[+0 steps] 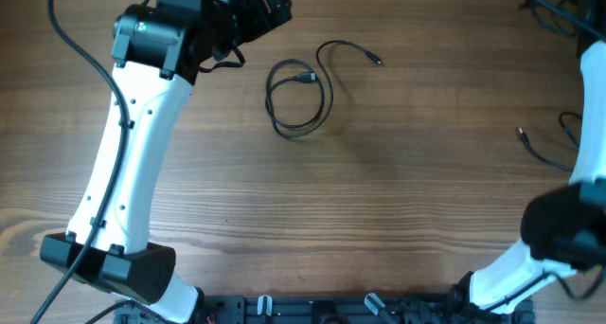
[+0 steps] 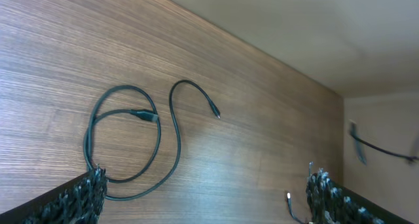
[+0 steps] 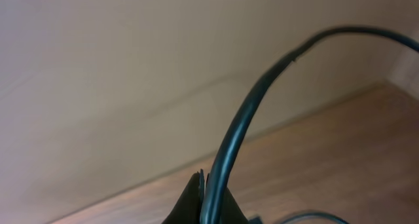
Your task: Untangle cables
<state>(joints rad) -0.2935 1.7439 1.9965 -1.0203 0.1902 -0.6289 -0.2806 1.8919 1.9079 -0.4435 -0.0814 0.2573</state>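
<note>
Your left gripper [image 2: 206, 188] hangs wide open at the bottom of its wrist frame, near the coiled cable [image 1: 298, 97] lying upper centre overhead. Your right gripper [image 3: 204, 201] pinches a second cable [image 3: 242, 126].

Setting, as I read it over my feeds: a robotics lab bench. Evidence:
- a left arm [image 1: 142, 144] and a right arm [image 1: 502, 272], both in white and black
- both based at a black mounting rail [image 1: 312, 310] on the near edge
- wood-grain table [image 1: 379, 201]
- plain beige wall [image 2: 294, 21] behind
</note>
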